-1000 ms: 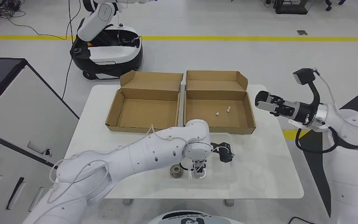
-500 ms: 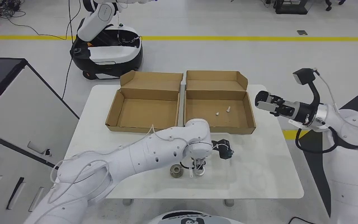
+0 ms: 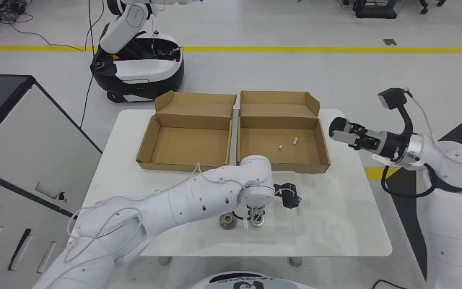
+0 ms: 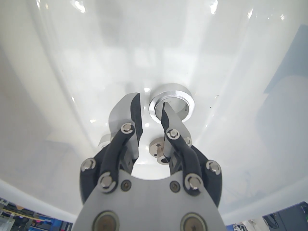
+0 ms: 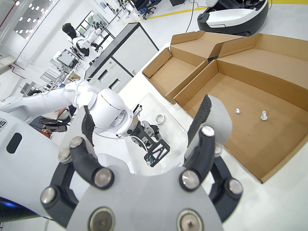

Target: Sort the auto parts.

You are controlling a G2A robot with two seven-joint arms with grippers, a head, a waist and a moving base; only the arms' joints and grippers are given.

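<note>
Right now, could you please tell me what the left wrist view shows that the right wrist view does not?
Left wrist view: a small flanged metal piece lying in the clear plastic tray. Right wrist view: a far cardboard box, a near cardboard box holding two small fasteners, and the open right end effector. Shared: the table, the metal ring and the open left end effector beside it.

glossy grey floor (image 3: 325, 72), yellow line (image 3: 289, 49), grey cabinet (image 3: 43, 144)
</note>
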